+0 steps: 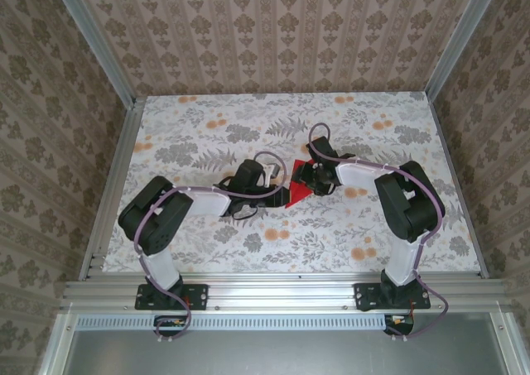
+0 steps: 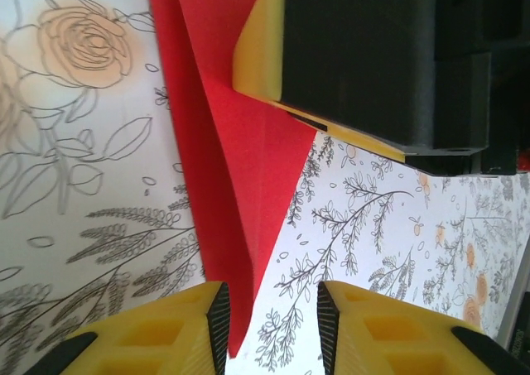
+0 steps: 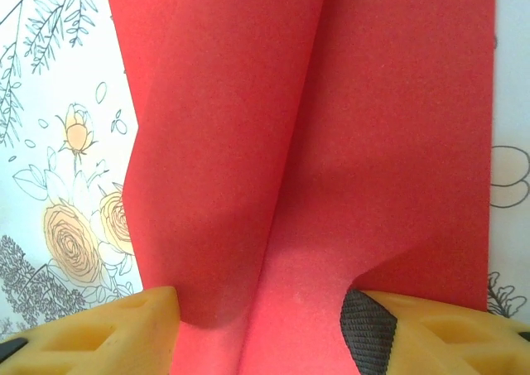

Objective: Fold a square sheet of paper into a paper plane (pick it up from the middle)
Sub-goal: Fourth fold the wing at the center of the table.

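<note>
The square sheet of paper lies mid-table between both grippers, bright red and folded into a pointed shape. In the left wrist view the paper tapers to a tip that ends beside the left finger of my open left gripper. The right arm's black and yellow finger rests on its wide end. In the right wrist view the paper shows a long centre crease with its left flap lifted. My right gripper is open, its fingers straddling the crease. In the top view the left gripper and right gripper flank the paper.
The floral tablecloth covers the table. Aluminium frame rails run along its sides and front, with patterned walls behind. Cables loop over both arms.
</note>
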